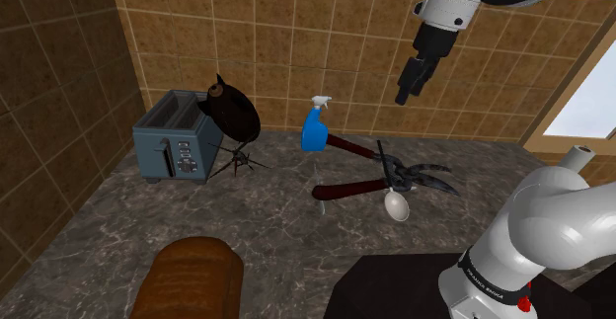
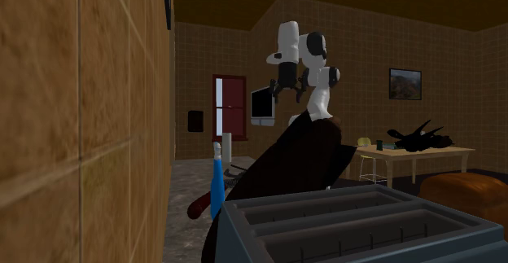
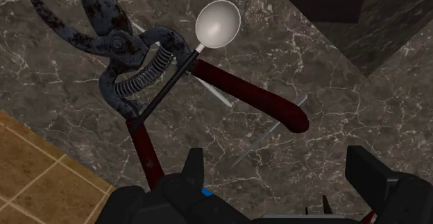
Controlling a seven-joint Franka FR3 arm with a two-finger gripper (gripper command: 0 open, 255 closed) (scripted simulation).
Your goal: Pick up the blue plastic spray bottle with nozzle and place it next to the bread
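Observation:
The blue spray bottle [image 1: 316,129] with a white nozzle stands upright on the dark marble counter near the tiled back wall; in the second exterior view the bottle [image 2: 216,185] shows beside the wall. My black gripper [image 1: 407,90] hangs high above the counter, to the right of the bottle in the shoulder view and well apart from it. Its fingers [image 3: 195,171] stand apart with nothing between them. The brown bread loaf [image 1: 192,279] lies at the counter's near edge, far from the bottle.
Red-handled pruning shears [image 1: 373,175] and a white spoon [image 1: 396,204] lie right of the bottle, directly under the gripper [image 3: 277,188]. A grey toaster [image 1: 176,135] and a dark bird-like figure stand to its left. A paper roll [image 1: 576,155] stands by the window.

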